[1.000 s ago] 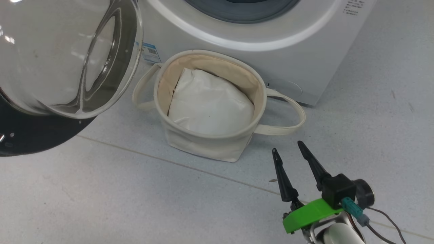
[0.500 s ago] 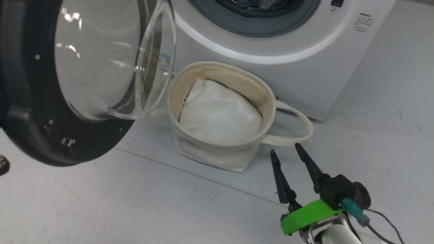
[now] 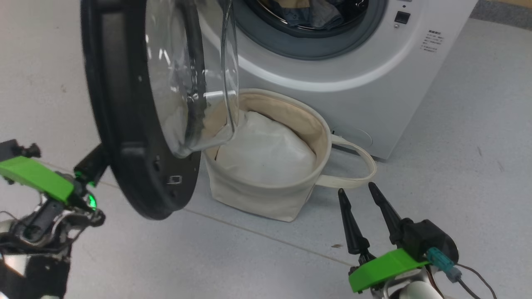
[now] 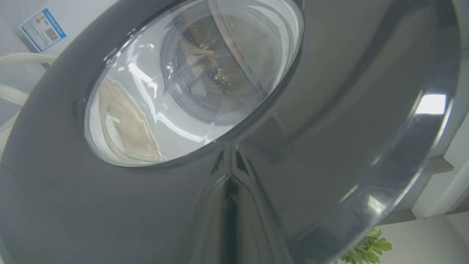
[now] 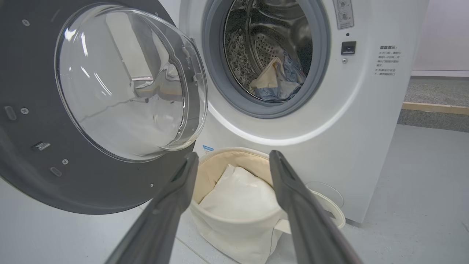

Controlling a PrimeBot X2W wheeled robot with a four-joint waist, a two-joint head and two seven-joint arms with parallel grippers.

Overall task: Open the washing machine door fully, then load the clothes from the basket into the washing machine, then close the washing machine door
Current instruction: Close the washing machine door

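The washing machine (image 3: 374,91) (image 5: 366,128) stands with its drum uncovered. Light-blue and beige clothes (image 3: 309,12) (image 5: 276,82) lie inside the drum. The washing machine door (image 3: 124,124) (image 5: 29,73) hangs part-way swung, its glass bowl over the basket's left side. My left gripper (image 3: 93,164) (image 4: 230,183) is shut, its tips against the door's glossy outer face (image 4: 329,110). The cream basket (image 3: 320,124) (image 5: 216,161) sits before the machine and holds a plain white bundle (image 3: 266,153). My right gripper (image 3: 356,189) (image 5: 233,154) is open and holds nothing, just right of the basket.
A basket loop handle (image 3: 365,158) sticks out above the grey floor (image 3: 457,166) near my right fingers. A blue label (image 5: 207,149) sits low on the machine's front. A green plant (image 4: 370,247) shows past the door's rim.
The head camera has tilted up, bringing the drum into view. The door has swung from wide open toward the machine, now nearly edge-on. My left arm has come into view behind it.
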